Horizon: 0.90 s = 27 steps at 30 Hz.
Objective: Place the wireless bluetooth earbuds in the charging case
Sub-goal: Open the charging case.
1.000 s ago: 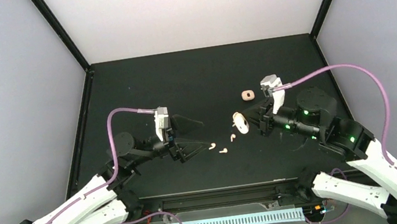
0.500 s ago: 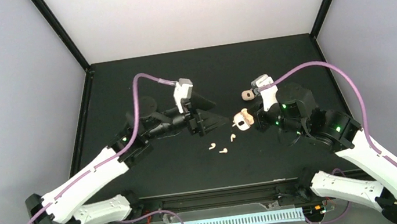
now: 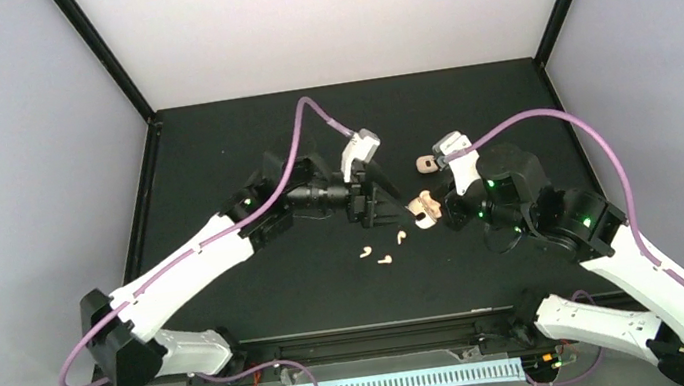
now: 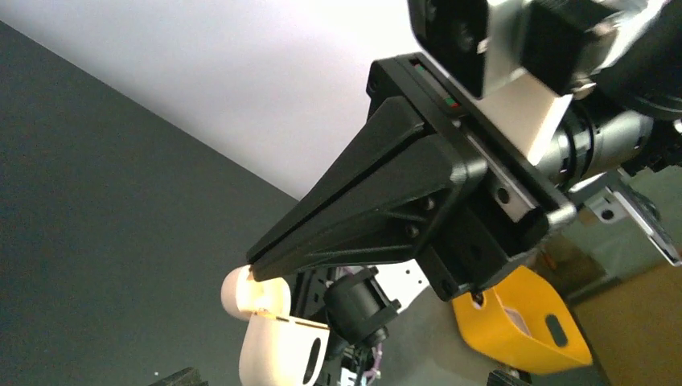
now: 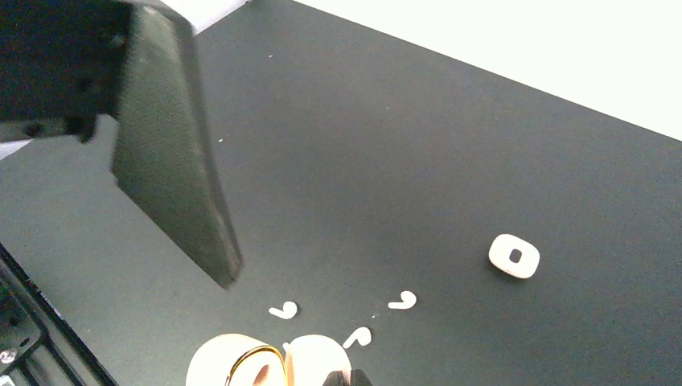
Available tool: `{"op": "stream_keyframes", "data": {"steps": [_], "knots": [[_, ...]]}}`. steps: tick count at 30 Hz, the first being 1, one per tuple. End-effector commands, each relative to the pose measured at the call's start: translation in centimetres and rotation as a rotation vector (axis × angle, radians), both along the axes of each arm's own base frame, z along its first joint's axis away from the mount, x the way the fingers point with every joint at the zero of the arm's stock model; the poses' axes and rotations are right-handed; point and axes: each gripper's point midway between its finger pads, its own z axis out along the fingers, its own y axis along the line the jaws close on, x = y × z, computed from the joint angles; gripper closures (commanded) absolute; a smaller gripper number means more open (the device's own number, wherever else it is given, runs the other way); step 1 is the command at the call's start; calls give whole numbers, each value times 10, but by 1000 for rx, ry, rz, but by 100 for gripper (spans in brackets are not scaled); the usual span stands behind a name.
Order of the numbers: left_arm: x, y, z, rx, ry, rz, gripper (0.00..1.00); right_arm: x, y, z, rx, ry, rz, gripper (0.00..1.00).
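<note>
Earbuds: three small white comma-shaped earbuds (image 3: 385, 260) lie loose on the black table (image 3: 239, 137), close together, below and just left of the raised case in the top view; none is touched by either arm.
Earbuds from the right wrist: all three show on the mat just beyond the case.
Charging case: the cream charging case (image 3: 424, 208) is open, with its lid swung out to one side, and sits at the tip of the right arm.
Case interior: a warm orange glow shows at the hinge; whether an earbud sits inside cannot be told.
Right gripper: the right gripper (image 3: 436, 212) has its fingers pressed together on the charging case.
Left gripper: the left gripper (image 3: 390, 202) has its fingers apart with nothing between them, tips pointing at the case.
Left fingertip and lid: clear of each other in the left wrist view.
Second piece: a small cream rounded block with a dark hole (image 3: 426, 163) lies on the table beyond the case, apart from both grippers.
Cables: a purple cable (image 3: 549, 115) arcs over each arm.
</note>
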Motion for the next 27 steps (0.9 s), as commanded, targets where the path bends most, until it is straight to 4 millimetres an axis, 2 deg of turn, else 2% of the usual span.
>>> {"op": "stream_keyframes", "data": {"steps": [1, 11, 18, 27], "knots": [[-16, -12, -9, 35, 79, -181, 9, -7, 0, 9, 4, -16, 38, 99], [-21, -25, -23, 43, 117, -311, 18, -14, 6, 13, 28, -18, 93, 99], [-23, -31, -21, 21, 128, -360, 38, -16, 11, 14, 38, -18, 118, 99], [-20, -33, -27, 30, 144, -364, 56, -14, 14, 12, 35, -15, 126, 99]]}}
